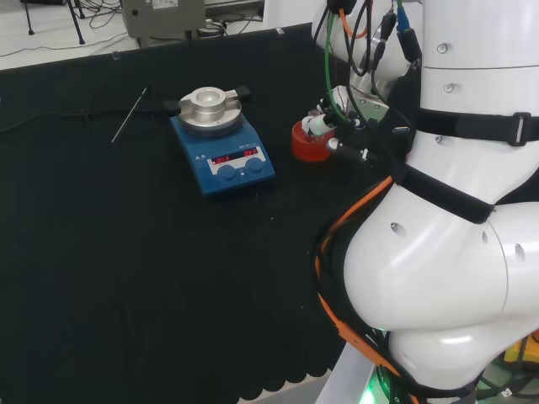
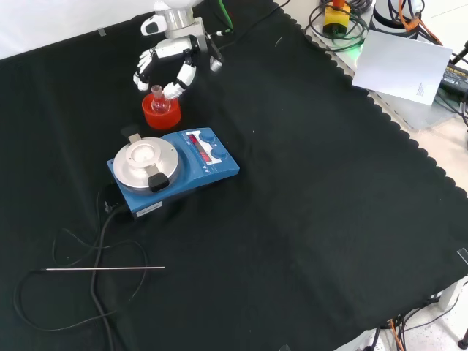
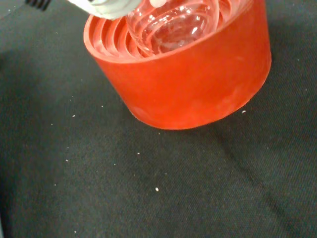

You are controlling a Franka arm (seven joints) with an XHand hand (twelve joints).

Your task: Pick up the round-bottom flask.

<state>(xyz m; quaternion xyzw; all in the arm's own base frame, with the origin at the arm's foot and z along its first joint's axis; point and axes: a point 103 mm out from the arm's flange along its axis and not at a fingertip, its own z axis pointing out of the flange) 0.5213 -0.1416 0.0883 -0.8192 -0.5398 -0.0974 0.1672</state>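
Observation:
A clear round-bottom flask [image 2: 157,98] stands upright in a red ribbed ring stand [image 2: 160,117] at the far side of the cloth in the front view. The hand [image 2: 174,53] hangs just above and behind it, its fingers [image 2: 142,72] loosely curved and spread to either side of the flask's neck. One fingertip is close to the neck; I cannot tell whether it touches. From the wrist, the flask's bulb [image 3: 173,25] rests inside the stand [image 3: 198,84], with a white fingertip [image 3: 106,6] beside it. In the head view the hand [image 1: 330,119] hovers over the stand [image 1: 308,146].
A blue hotplate stirrer [image 2: 175,164] with a round metal top stands just in front of the stand in the front view. A thin metal rod [image 2: 106,268] and a black cable [image 2: 95,241] lie at the near left. The arm's white links [image 1: 455,219] rise at the right of the head view.

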